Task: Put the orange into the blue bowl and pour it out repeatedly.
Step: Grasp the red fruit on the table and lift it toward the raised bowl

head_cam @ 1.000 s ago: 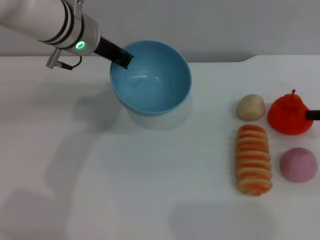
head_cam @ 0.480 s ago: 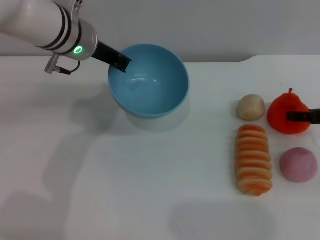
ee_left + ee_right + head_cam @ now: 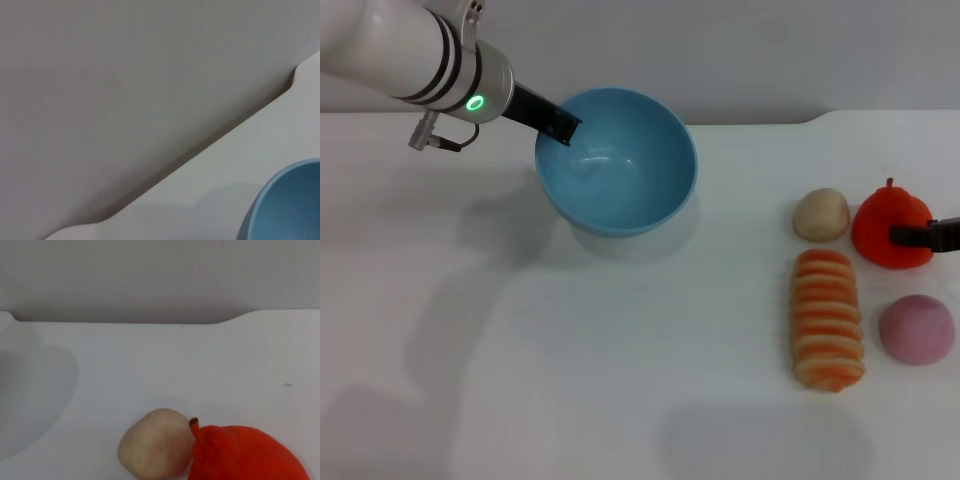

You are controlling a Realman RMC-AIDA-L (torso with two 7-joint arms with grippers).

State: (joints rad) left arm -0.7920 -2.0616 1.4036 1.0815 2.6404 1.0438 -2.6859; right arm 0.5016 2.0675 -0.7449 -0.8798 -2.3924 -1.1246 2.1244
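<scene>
The blue bowl (image 3: 616, 160) is at the back of the white table, left of centre, and it is empty. My left gripper (image 3: 558, 126) is shut on its left rim, one finger inside the bowl. The bowl's edge also shows in the left wrist view (image 3: 285, 205). The red-orange orange (image 3: 888, 228) sits at the far right, stem up. My right gripper (image 3: 920, 236) reaches in from the right edge and lies across the orange's front. The orange also shows in the right wrist view (image 3: 245, 452).
A beige ball (image 3: 821, 214) touches the orange's left side and shows in the right wrist view (image 3: 155, 445). An orange-striped bread loaf (image 3: 827, 318) and a pink ball (image 3: 916, 329) lie nearer me. The table's (image 3: 570, 350) back edge runs behind the bowl.
My right gripper has moved left from the frame's edge onto the orange, which shifted slightly left. My left gripper and the bowl have moved a little to the left.
</scene>
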